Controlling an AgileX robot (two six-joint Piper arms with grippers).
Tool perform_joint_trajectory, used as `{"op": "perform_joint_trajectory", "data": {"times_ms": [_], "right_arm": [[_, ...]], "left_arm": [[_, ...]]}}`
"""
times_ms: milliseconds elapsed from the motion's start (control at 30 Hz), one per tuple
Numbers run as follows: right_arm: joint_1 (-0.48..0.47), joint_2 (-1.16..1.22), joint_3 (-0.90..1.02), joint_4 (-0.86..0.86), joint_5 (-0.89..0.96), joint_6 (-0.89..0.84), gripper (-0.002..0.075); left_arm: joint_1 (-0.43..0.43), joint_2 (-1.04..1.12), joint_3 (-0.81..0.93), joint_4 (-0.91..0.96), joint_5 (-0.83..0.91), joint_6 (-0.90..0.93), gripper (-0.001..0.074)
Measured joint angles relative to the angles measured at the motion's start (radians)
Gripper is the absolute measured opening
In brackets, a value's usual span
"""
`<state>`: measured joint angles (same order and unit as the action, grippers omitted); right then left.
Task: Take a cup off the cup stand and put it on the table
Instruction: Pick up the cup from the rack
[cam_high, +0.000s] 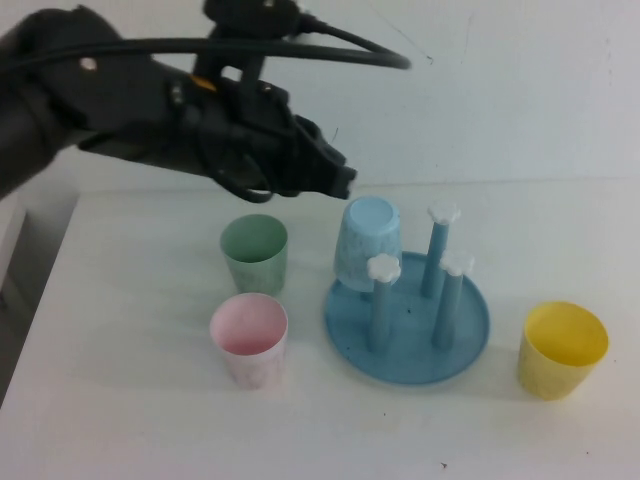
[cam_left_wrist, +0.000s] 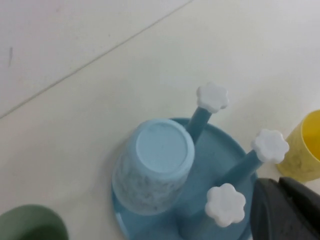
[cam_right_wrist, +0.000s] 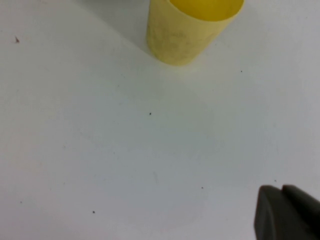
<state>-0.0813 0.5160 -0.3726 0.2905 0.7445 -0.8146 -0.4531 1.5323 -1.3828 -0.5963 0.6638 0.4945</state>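
The light blue cup (cam_high: 367, 243) sits upside down over one peg of the round blue cup stand (cam_high: 407, 345), at the stand's rear left. Three other pegs with white flower caps stand bare. In the left wrist view the cup (cam_left_wrist: 155, 165) shows its flat bottom, with the stand's tray (cam_left_wrist: 220, 145) around it. My left gripper (cam_high: 343, 182) hovers above and to the left of the cup, apart from it, jaws together and empty; it also shows in the left wrist view (cam_left_wrist: 277, 184). My right gripper (cam_right_wrist: 280, 191) is shut and empty over the bare white table (cam_high: 120, 400).
A green cup (cam_high: 254, 252) and a pink cup (cam_high: 249, 338) stand upright left of the stand. A yellow cup (cam_high: 563, 348) stands upright to its right and shows in the right wrist view (cam_right_wrist: 190, 25). The table's left edge is well away from the pink cup.
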Motion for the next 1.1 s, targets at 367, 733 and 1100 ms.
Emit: {"op": "perform_joint_trajectory", "data": {"times_ms": [367, 733, 1100], "right_arm": [[0.000, 0.000, 0.000, 0.024, -0.014, -0.001, -0.0003], [0.000, 0.000, 0.000, 0.037, -0.027, -0.001, -0.0003], [0.000, 0.000, 0.000, 0.037, -0.029, -0.005, -0.0003]], "left_arm": [[-0.104, 0.243, -0.207, 0.158, 0.098, -0.029, 0.0336], [-0.109, 0.382, -0.299, 0.326, 0.080, -0.239, 0.0688], [-0.116, 0.449, -0.299, 0.343, 0.005, -0.250, 0.0592]]}}
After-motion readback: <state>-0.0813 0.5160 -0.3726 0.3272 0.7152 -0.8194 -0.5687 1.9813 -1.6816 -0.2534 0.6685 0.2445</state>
